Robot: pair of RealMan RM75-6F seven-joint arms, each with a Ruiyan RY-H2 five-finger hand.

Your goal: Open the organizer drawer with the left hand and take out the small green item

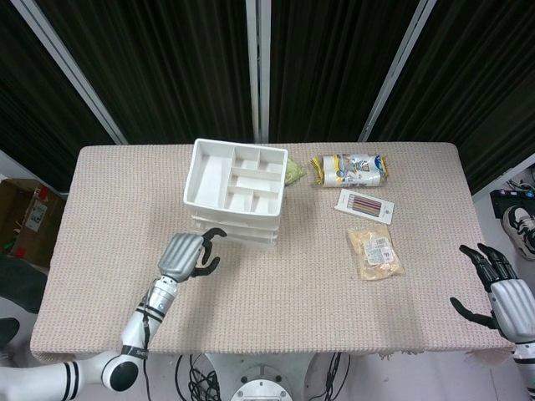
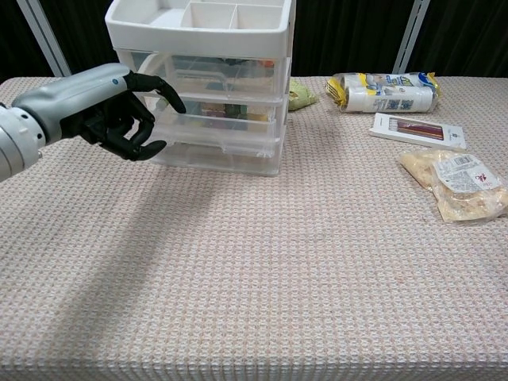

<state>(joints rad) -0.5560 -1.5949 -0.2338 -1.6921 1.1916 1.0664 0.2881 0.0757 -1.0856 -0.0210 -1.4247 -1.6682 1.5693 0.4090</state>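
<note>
The white organizer [image 2: 202, 87] has an open compartment tray on top and three clear drawers, the middle one partly pulled out. Something small and dark green [image 2: 232, 109] shows through the middle drawer's front. My left hand [image 2: 119, 107] hovers at the left end of the drawer fronts, holding nothing. One finger [image 2: 171, 95] curves toward the middle drawer and the thumb sits below; whether it touches, I cannot tell. From above, the same hand [image 1: 185, 255] sits just in front of the organizer [image 1: 236, 188]. My right hand [image 1: 500, 292] hangs open off the table's right front corner.
A yellow-green lump [image 2: 300, 95] lies behind the organizer's right side. To the right lie a yellow and white snack pack [image 2: 383, 90], a flat white box of sticks [image 2: 418, 130] and a clear bag of snacks [image 2: 456, 184].
</note>
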